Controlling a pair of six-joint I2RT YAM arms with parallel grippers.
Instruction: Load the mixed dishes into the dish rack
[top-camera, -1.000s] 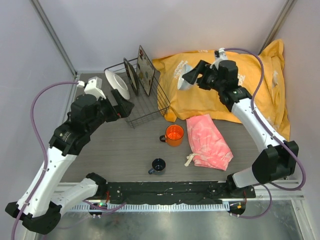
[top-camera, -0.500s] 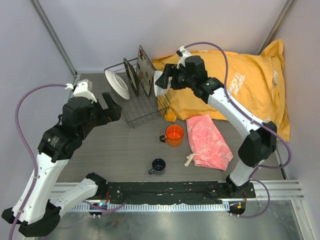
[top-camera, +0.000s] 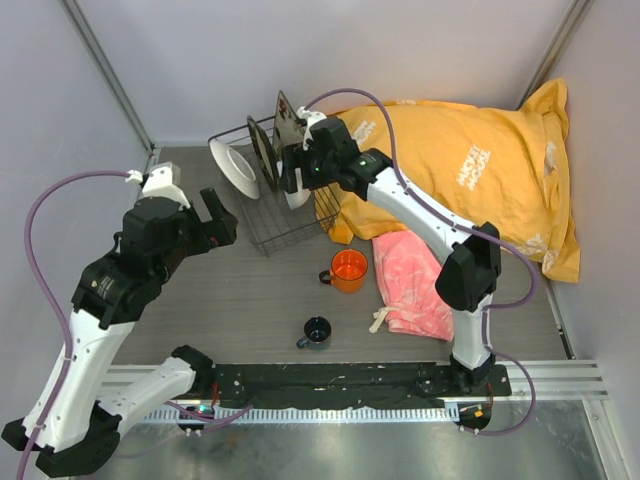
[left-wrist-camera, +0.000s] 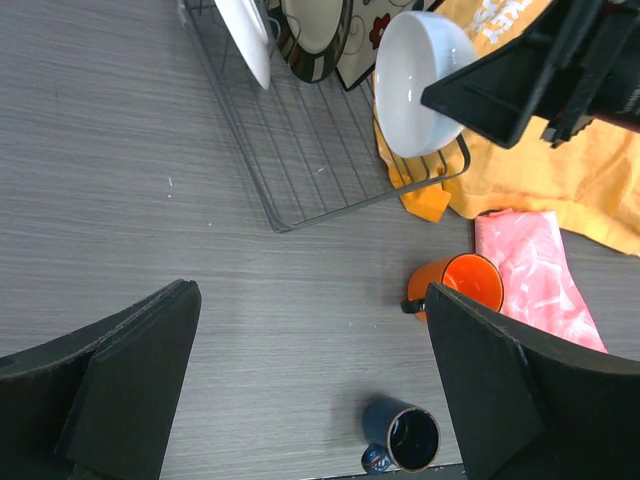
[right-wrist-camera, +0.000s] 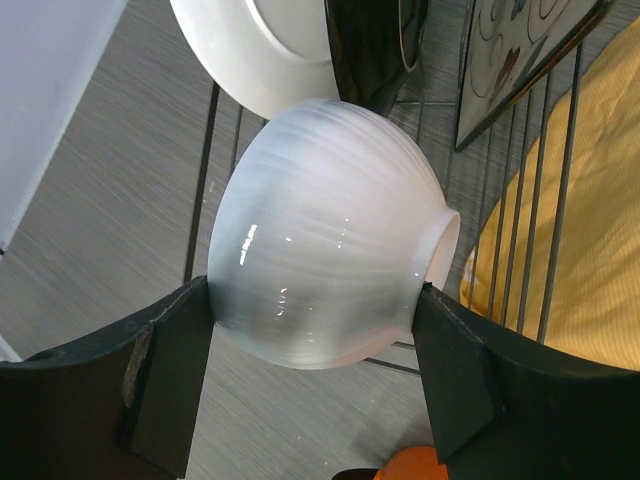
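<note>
My right gripper (top-camera: 299, 178) is shut on the white bowl (right-wrist-camera: 320, 235), held on its side over the right half of the dish rack (top-camera: 285, 222). The bowl also shows in the left wrist view (left-wrist-camera: 420, 80). In the rack stand the white plate (top-camera: 233, 168), the brown-rimmed plate (top-camera: 265, 152) and the square flowered plate (top-camera: 290, 125). The orange mug (top-camera: 348, 269) and the small dark-blue cup (top-camera: 317, 331) stand upright on the table. My left gripper (top-camera: 215, 215) is open and empty, left of the rack, high above the table.
The big yellow bag (top-camera: 470, 170) fills the back right and touches the rack's right side. The pink cloth (top-camera: 415, 285) lies right of the mug. Grey walls close the left and back.
My right arm has carried the bowl left, from over the yellow bag to over the rack. My left gripper has drawn back a little from the rack.
</note>
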